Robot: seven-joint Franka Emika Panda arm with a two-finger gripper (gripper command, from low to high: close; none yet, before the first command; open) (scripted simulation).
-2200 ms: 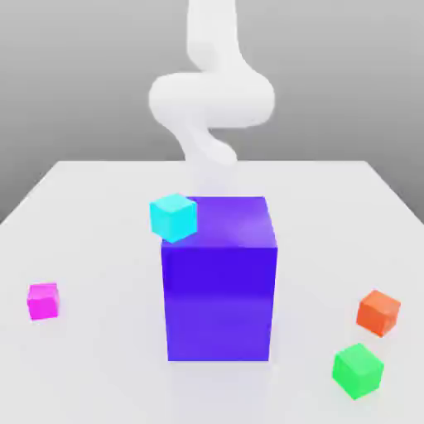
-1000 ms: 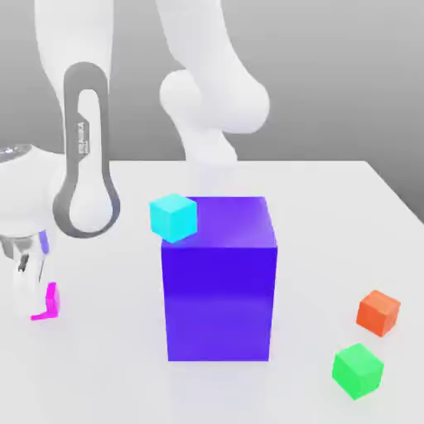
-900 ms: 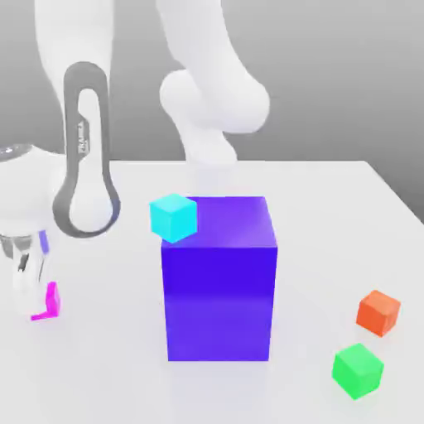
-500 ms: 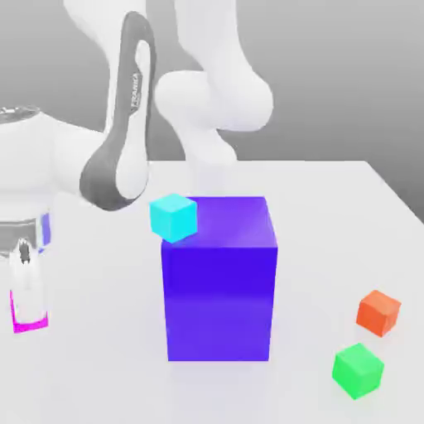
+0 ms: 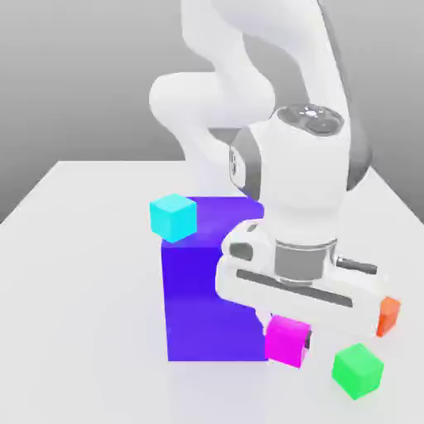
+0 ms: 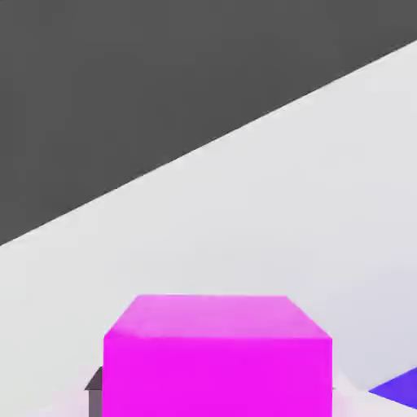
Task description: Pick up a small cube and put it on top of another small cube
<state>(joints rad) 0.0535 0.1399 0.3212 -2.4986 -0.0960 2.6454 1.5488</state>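
Exterior view has the white arm [image 5: 248,74] bent down over the table [image 5: 74,248], with its wrist and hand in front of the big blue-violet block [image 5: 195,290], toward the exterior view's right. The gripper [image 5: 288,338] hangs just under the hand and it's pinching the small pink cube [image 5: 287,339] between its fingers. I can just make out a dark finger [image 5: 310,338] at the cube's right edge from this angle, the rest is tucked behind the cube. The pink cube sits up off the table, just beside the lower right corner of the big block as seen from that camera, and I can't tell whether it actually touches the block or is a bit in front of it.

Other stuff: a cyan cube [image 5: 173,217] sits at the top left corner of the big block. A green cube [image 5: 358,371] rests on the table to the exterior view's right of the pink one, near it but apart. An orange cube [image 5: 387,315] is half hidden behind the end of the hand, above the green one in the picture.

Hand view is pretty simple: the pink cube [image 6: 217,358] sits square in the grip, the pale table [image 6: 269,220] slants behind it against a dark backdrop, and a sliver of the blue-violet block [image 6: 399,387] pokes in at one corner.
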